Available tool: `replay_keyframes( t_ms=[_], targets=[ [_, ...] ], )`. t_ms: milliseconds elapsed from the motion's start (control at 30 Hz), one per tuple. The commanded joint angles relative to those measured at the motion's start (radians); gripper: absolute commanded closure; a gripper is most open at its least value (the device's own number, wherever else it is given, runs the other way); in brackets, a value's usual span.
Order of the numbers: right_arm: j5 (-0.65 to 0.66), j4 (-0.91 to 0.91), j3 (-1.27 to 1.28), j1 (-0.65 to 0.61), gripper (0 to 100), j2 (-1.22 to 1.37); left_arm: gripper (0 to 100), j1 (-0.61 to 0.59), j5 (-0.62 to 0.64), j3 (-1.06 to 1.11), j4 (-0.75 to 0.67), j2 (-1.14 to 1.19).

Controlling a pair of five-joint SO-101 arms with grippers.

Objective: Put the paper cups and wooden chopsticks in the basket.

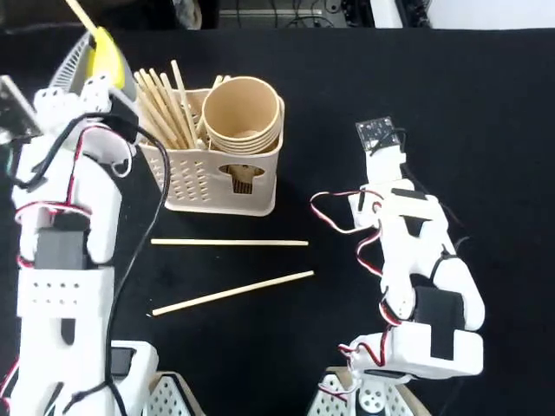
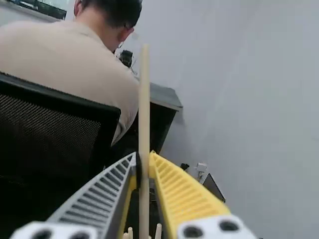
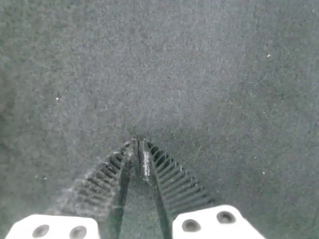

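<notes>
A cream perforated basket (image 1: 217, 186) stands on the black table, holding a stack of paper cups (image 1: 243, 117) and a bundle of wooden chopsticks (image 1: 165, 104). Two loose chopsticks lie in front of it, one level (image 1: 230, 243) and one slanted (image 1: 234, 292). My left gripper (image 1: 91, 39) is raised beside the basket's left end, pointing up and away. It is shut on a single chopstick (image 2: 144, 99) that sticks out past the grey and yellow fingertips (image 2: 164, 167). My right gripper (image 3: 137, 144) is shut on nothing, just above bare cloth to the right of the basket.
The right arm's body (image 1: 416, 260) occupies the table's right side and the left arm's body (image 1: 61, 251) the left edge. Red and white cables (image 1: 334, 221) loop off the right arm towards the loose chopsticks. Black cloth (image 1: 486, 130) lies bare at the far right.
</notes>
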Motion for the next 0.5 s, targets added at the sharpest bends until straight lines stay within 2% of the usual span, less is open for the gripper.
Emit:
replay_keyframes(
  t_ms=[0,267,333,400,467],
  targets=[
    [0.008,0.002,-0.007,-0.015,98.6,-0.045,97,0.012,0.012,0.051,-0.023,0.043],
    [0.008,0.002,-0.007,-0.015,98.6,-0.045,96,0.018,0.014,0.163,-0.098,0.035],
    [0.008,0.002,-0.007,-0.015,98.6,-0.045,86,0.021,-0.032,0.157,0.003,0.035],
    [0.008,0.002,-0.007,-0.015,98.6,-0.045,75,0.062,-0.048,0.108,0.183,0.037],
    [0.008,0.002,-0.007,-0.015,98.6,-0.045,75,0.113,-0.083,0.071,0.37,0.035]
  ],
)
